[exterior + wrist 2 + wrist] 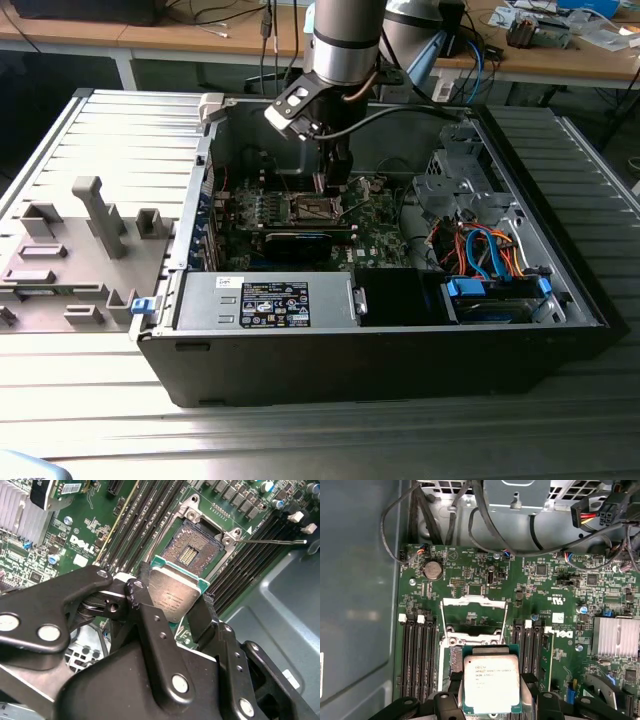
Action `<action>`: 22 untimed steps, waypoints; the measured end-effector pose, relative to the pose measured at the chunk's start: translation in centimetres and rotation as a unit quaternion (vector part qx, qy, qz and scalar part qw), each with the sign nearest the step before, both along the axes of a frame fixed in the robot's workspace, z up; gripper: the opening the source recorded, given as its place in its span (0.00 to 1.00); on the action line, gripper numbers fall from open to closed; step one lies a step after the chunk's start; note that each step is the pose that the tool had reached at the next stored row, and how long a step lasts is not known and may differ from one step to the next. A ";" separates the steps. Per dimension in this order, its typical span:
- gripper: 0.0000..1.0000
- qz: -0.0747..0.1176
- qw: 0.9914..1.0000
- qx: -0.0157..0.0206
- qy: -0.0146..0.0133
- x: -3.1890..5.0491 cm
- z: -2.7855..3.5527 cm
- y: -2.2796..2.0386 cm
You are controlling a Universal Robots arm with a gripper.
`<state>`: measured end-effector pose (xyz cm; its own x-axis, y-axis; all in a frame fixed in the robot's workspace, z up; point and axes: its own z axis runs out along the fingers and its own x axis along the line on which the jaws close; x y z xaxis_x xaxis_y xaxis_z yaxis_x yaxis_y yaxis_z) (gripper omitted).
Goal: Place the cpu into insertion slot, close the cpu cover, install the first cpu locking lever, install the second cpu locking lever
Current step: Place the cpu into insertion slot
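My gripper [172, 606] is shut on the cpu [172, 594], a flat square chip with a silvery top and green edge, held by two opposite sides between black fingers [145, 611]. The cpu [491, 684] hovers over the near edge of the insertion slot [195, 550], whose dark pin field lies bare inside a silvery rim. The cpu cover [475, 601], a thin metal frame with a square window, is swung open beyond the slot. A thin locking lever [272, 541] sticks out beside the socket. In the exterior view the gripper [330, 185] hangs inside the case above the green motherboard [380, 235].
Black memory slots [415, 655] flank the socket on both sides. A finned heatsink [615, 637] and cable bundles [485, 520] lie around it. The open case holds a power supply [265, 300] and a drive bay with cables [490, 250]. A grey fixture tray [80, 240] sits at the exterior view's left.
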<state>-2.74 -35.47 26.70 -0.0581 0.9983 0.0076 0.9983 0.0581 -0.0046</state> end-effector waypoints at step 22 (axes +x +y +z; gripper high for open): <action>0.55 -0.056 0.998 0.000 0.000 0.00 -0.09 0.00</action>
